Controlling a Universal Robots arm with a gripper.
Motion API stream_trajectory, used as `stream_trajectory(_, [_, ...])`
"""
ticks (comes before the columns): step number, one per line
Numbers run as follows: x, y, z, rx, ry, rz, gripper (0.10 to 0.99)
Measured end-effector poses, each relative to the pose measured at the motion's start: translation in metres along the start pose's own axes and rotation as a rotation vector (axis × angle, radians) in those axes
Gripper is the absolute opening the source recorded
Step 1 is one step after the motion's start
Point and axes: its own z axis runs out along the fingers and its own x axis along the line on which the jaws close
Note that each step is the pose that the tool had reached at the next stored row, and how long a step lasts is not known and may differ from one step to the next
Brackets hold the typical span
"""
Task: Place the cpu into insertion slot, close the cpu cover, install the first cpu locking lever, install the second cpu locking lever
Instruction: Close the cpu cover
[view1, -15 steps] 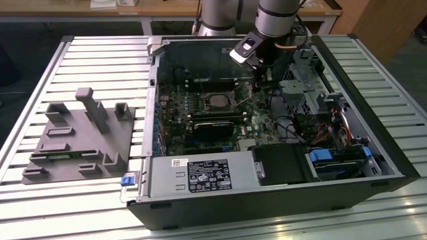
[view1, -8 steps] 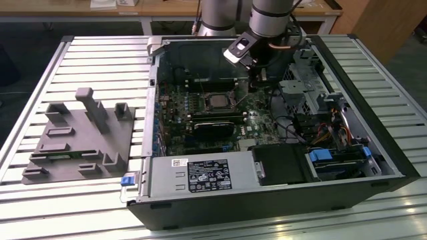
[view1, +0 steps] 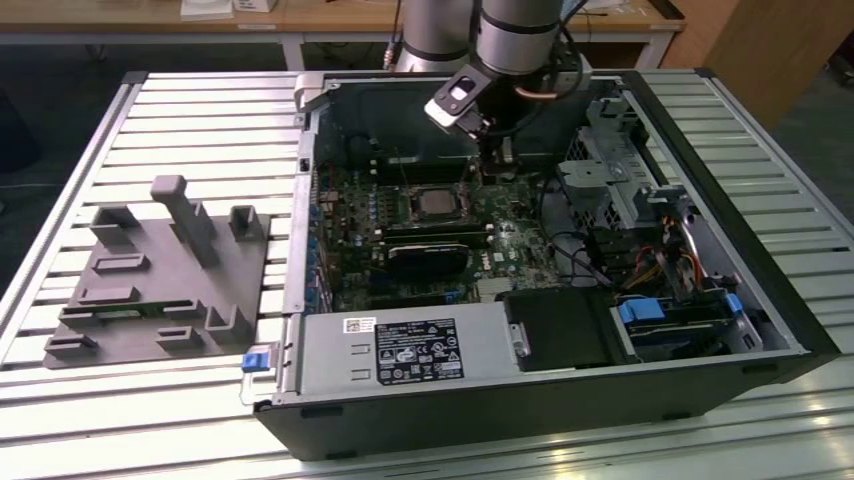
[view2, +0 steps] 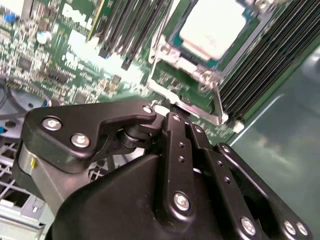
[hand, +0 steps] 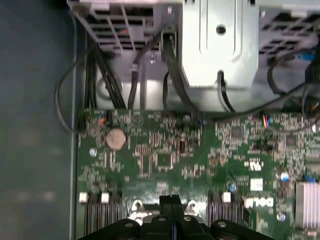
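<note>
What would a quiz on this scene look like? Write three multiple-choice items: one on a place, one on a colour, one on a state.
1. Where is the cpu?
A. in the insertion slot
B. on the slatted table
C. on the floor

2. What colour is the fixture beside the computer case?
A. red
B. grey
C. yellow

3. How is the computer case?
A. shut, panel on
B. wrapped in foil
C. open, its inside showing

Answers:
1 A: the pale chip sits inside the socket's rim.
2 B: the whole fixture is plain grey.
3 C: the motherboard lies in plain sight.
</note>
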Motion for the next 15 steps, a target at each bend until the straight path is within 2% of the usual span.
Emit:
stream_trajectory(7, [0.0000, -0.0185, 0.0000, 0.000, 0.0002, 0.001, 0.106])
stream_trajectory(15, [0.0000, -0.0326, 0.0008, 0.000, 0.0004, 0.001, 0.106])
